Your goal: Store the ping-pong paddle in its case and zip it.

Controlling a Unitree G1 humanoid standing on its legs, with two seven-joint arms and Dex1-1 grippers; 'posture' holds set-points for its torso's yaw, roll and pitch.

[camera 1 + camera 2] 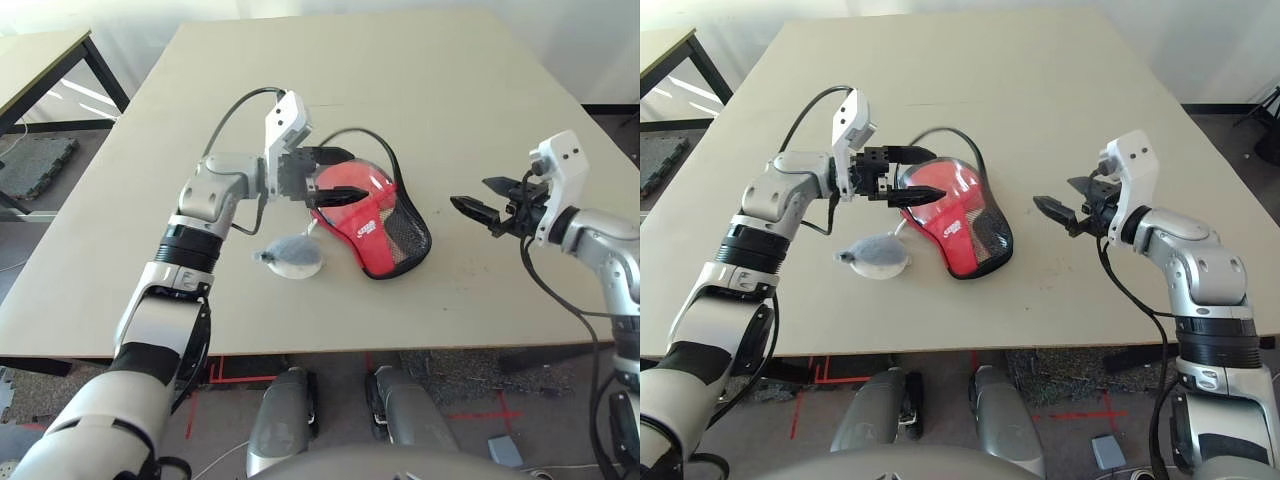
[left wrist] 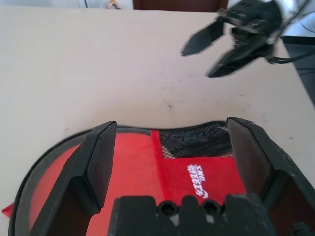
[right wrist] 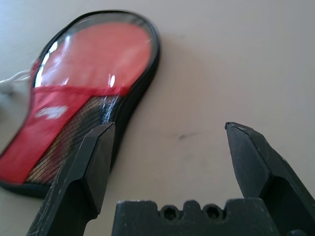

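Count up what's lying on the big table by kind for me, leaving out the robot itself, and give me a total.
Red and black paddle-shaped fabric case with a black mesh pocket: 1
Small pale grey-white plastic wad: 1
Red paddle inside the case: 1
Total: 3

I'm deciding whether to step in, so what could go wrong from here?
The left hand is open over the case; closing there might pinch or drag its fabric. The right hand stands open, off to the side, so the case could slide unbraced if pulled. The pale wad lies close beside it and might get dragged along.
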